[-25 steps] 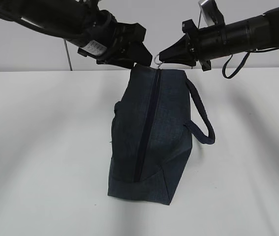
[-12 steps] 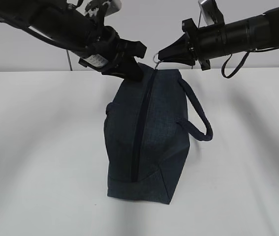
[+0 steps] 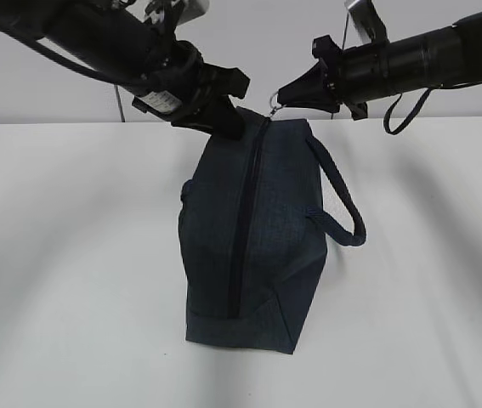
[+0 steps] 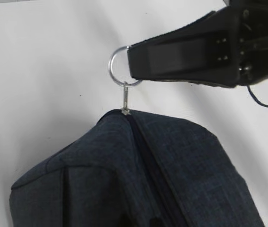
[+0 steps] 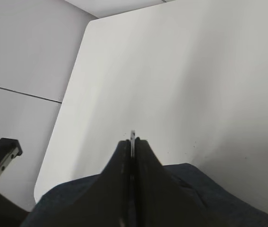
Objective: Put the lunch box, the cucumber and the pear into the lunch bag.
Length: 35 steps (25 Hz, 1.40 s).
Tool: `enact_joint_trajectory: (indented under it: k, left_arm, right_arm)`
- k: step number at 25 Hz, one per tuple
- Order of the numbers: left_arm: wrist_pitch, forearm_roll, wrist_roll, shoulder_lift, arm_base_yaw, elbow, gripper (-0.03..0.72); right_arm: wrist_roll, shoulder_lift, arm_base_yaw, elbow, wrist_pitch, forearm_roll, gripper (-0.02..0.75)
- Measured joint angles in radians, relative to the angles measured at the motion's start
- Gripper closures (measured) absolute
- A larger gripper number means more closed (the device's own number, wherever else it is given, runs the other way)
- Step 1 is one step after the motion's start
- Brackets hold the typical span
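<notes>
The lunch bag (image 3: 253,229) stands on the white table (image 3: 70,255), its far end lifted toward me and its near end resting on the tabletop; bare table lies open to its left, to its right and in front of it, and the table's far edge meets the grey wall just behind my arms. My right gripper (image 3: 281,96) is pinched tight on the metal ring pull (image 4: 119,71) at the bag's far top corner; the left wrist view shows the ring caught between its flat black fingers (image 4: 171,56), with the slider hanging just below at the end of the zipper (image 3: 245,221). My left gripper (image 3: 228,119) is clamped on the fabric at the bag's far upper left corner, just beside the ring. The loop handle (image 3: 343,204) arches out on the bag's right side, clear of both arms. The zipper runs shut along the whole top; I cannot see inside the bag.
</notes>
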Motion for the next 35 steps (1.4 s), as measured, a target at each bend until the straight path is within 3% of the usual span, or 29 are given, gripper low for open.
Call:
enact_joint_trajectory:
  k: [13, 24, 35]
  left_arm:
    - [0.072, -0.014, 0.056, -0.042, 0.0, 0.0, 0.673]
    - [0.103, -0.151, 0.156, -0.043, 0.001, 0.001, 0.673]
    - [0.099, -0.143, 0.162, -0.043, 0.001, 0.002, 0.673]
  right_arm:
    - [0.0, 0.053, 0.0, 0.0, 0.004, -0.004, 0.732]
    - [0.03, 0.085, 0.002, -0.004, -0.005, -0.085, 0.732]
    - [0.021, 0.085, 0.002, -0.009, -0.007, -0.108, 0.732]
